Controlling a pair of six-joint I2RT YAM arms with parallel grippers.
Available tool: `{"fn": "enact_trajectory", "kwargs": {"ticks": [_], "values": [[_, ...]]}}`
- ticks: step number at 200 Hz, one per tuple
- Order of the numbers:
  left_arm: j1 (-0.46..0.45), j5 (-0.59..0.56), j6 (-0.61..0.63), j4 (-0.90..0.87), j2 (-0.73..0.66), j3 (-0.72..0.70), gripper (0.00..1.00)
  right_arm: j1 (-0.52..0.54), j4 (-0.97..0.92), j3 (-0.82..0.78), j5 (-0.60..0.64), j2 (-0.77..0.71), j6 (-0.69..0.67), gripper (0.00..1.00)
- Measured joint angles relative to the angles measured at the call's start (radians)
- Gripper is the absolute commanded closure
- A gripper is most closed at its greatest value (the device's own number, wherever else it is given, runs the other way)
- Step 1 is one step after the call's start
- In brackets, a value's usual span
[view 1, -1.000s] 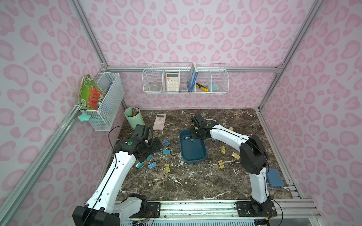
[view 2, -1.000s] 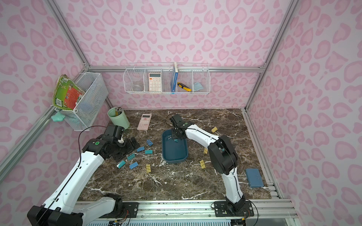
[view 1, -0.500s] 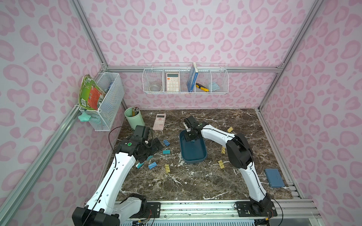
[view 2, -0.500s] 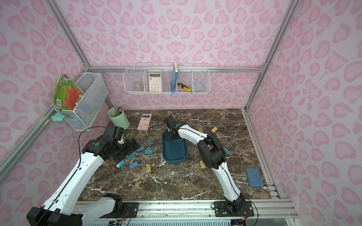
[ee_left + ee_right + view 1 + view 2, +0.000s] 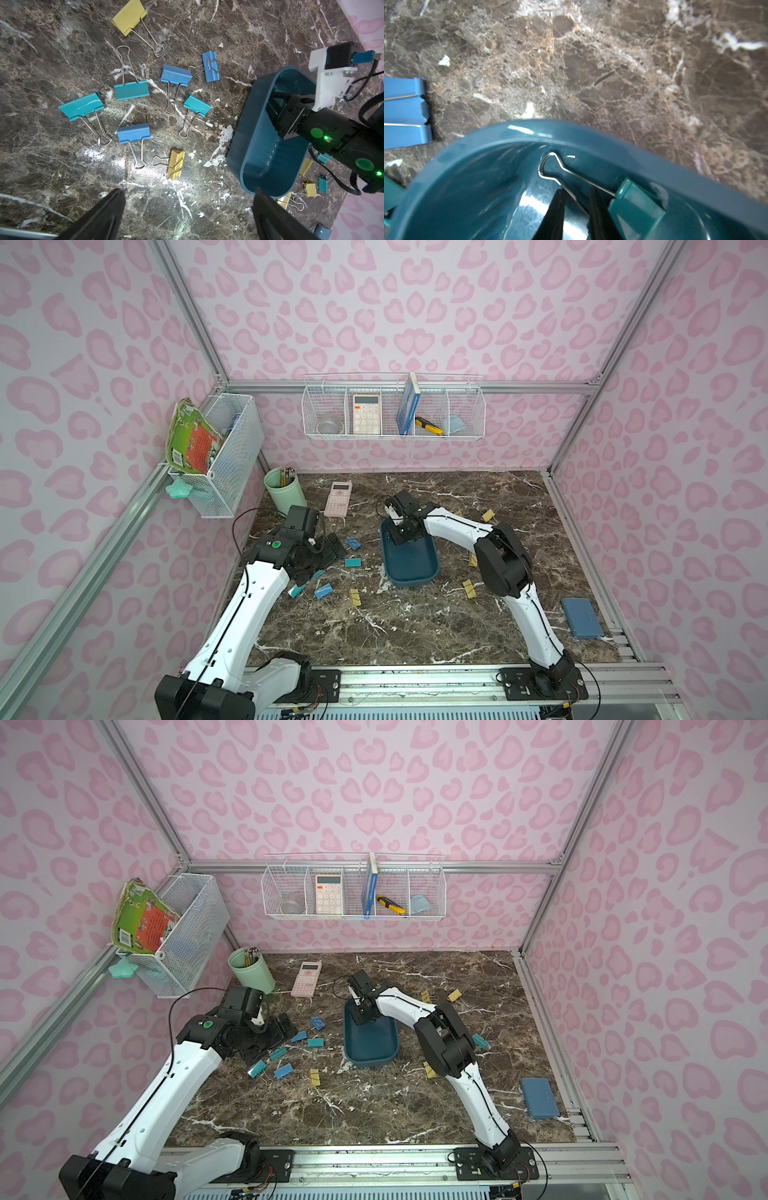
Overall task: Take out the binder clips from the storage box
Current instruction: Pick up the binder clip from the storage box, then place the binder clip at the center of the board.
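Observation:
The dark teal storage box point(image 5: 409, 583) point(image 5: 370, 1063) lies mid-table. My right gripper point(image 5: 400, 536) point(image 5: 576, 192) reaches into its far end. Its jaws are narrowed but still apart, with one silver wire handle of a teal binder clip point(image 5: 635, 207) crossing the gap. That clip leans against the box wall point(image 5: 571, 128). Several binder clips lie loose on the marble left of the box, such as a teal one point(image 5: 353, 562), a blue one point(image 5: 133, 135) and a yellow one point(image 5: 176, 164). More yellow clips point(image 5: 468, 588) lie to its right. My left gripper point(image 5: 332, 545) point(image 5: 187, 193) hangs wide open and empty near the left cluster.
A pink calculator point(image 5: 338, 498) and a green pencil cup point(image 5: 284, 488) stand at the back left. A flat blue-grey case point(image 5: 582, 617) lies at the front right edge. White wire baskets hang on the back wall point(image 5: 392, 410) and the left wall point(image 5: 224, 456).
My right gripper swung left along the box's far end and dropped inside it, and its jaws narrowed around the teal clip's handle. The left arm stayed put.

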Motion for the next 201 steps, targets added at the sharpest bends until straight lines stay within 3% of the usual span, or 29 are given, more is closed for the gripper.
{"fn": "enact_trajectory", "kwargs": {"ticks": [18,94,149,201], "values": [[0.000,0.000,0.002,0.001,0.003,0.000,0.01,0.004,0.011,-0.002,0.001,0.002,-0.010,1.00],[0.000,0.000,0.003,0.004,0.007,0.002,0.01,0.011,-0.031,-0.036,0.008,-0.054,0.010,1.00],[0.000,0.019,0.003,0.028,0.031,0.005,0.01,0.009,-0.027,-0.180,0.037,-0.319,0.069,1.00],[-0.011,0.043,0.003,0.067,0.089,0.031,0.01,-0.040,-0.005,-0.477,0.112,-0.596,0.181,1.00]]}}
